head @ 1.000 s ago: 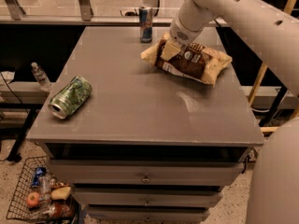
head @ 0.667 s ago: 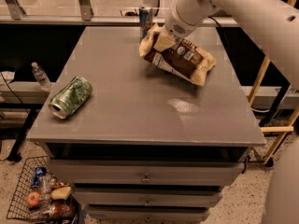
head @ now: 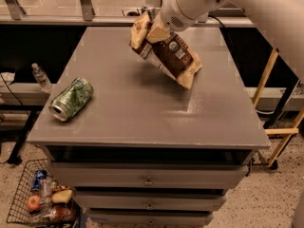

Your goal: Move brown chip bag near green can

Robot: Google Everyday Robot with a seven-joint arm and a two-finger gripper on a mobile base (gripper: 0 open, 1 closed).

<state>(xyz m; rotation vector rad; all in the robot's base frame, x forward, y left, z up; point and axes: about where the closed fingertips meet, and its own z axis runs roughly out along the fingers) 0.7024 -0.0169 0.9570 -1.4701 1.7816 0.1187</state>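
The brown chip bag (head: 172,56) hangs tilted in the air above the back middle of the grey table (head: 142,113), its dark centre facing me and its tan lower end pointing down to the right. My gripper (head: 154,28) is shut on the bag's upper left end, with the white arm reaching in from the upper right. The green can (head: 71,99) lies on its side near the table's left edge, silver rim toward the front left, well to the left of and nearer than the bag.
A wire basket (head: 40,201) with snacks stands on the floor at the lower left. A plastic bottle (head: 42,77) stands on a shelf left of the table. Drawers (head: 148,178) face front below the tabletop. A rail runs behind the table.
My gripper has lifted the chip bag off the table and carried it left, toward the table's middle. The blue-and-silver can at the back is now hidden behind the bag. The green can has not moved.
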